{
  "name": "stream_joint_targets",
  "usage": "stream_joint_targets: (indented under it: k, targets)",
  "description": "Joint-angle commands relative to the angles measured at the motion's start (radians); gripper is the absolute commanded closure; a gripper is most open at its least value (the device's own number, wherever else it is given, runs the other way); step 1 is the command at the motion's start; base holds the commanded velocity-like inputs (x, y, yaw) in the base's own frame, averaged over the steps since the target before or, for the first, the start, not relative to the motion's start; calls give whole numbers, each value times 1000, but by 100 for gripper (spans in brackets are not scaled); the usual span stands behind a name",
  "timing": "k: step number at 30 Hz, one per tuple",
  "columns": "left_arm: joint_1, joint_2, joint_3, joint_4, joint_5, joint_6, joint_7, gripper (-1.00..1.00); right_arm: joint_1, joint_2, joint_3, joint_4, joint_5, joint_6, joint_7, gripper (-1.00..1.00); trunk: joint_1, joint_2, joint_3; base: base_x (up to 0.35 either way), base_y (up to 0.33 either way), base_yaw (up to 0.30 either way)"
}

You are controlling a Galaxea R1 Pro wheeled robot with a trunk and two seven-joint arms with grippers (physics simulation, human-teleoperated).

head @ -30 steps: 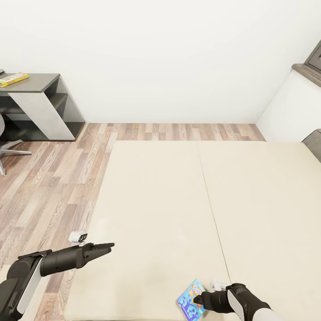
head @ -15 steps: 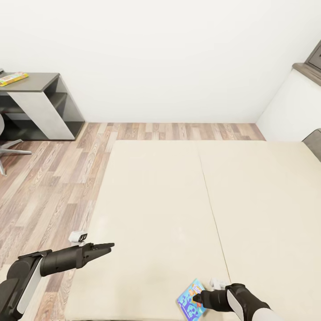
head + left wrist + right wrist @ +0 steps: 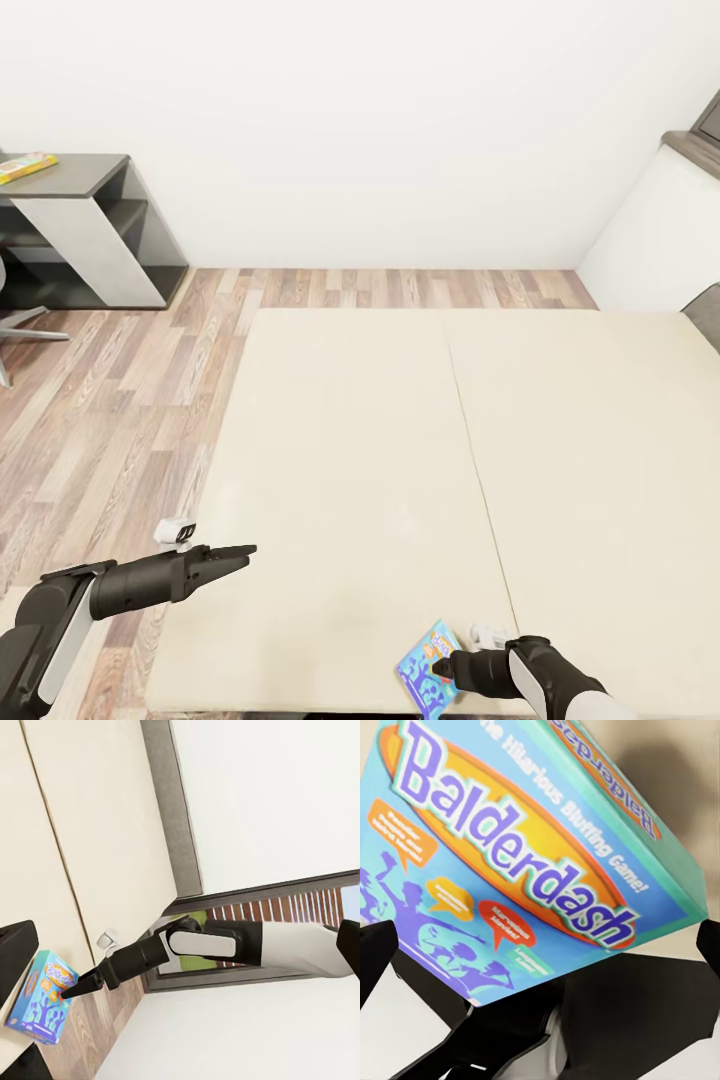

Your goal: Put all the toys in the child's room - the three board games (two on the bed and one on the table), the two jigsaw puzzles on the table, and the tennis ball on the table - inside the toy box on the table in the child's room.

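Early yet, we're reaching our right claw (image 3: 441,668), spread wide, around the blue board game (image 3: 428,669) on the bed (image 3: 350,450), left claw (image 3: 240,552) wide open and empty.

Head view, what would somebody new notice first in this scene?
The wide beige bed, its mattress almost bare. At its near edge lies a blue "Balderdash" board game with the right gripper at it; whether it grips the box is unclear. The left gripper hovers over the bed's left edge, and a dark desk wing stands against the far wall.
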Motion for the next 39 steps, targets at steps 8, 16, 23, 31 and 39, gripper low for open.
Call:
stream_joint_targets:
  k: [8, 16, 23, 31, 39]
  targets:
    - [0, 0, 0, 0, 1, 11, -3, -100, 0, 0, -7, -2, 4, 10, 4, -100, 0, -1, -2, 0, 0, 0]
    - [0, 0, 0, 0, 1, 10, -3, -100, 0, 0, -8, -2, 4, 9, 4, -100, 0, -1, -4, 0, 0, 0]
    - [0, 0, 0, 0, 1, 11, -3, -100, 0, 0, -8, -2, 4, 9, 5, -100, 0, -1, -13, 0, 0, 0]
    - [0, 0, 0, 0, 1, 10, -3, -100, 0, 0, -8, -2, 4, 8, 6, -100, 0, -1, -26, 0, 0, 0]
    - [0, 0, 0, 0, 1, 10, -3, -100, 0, 0, -8, -2, 4, 8, 6, -100, 0, -1, -29, 0, 0, 0]
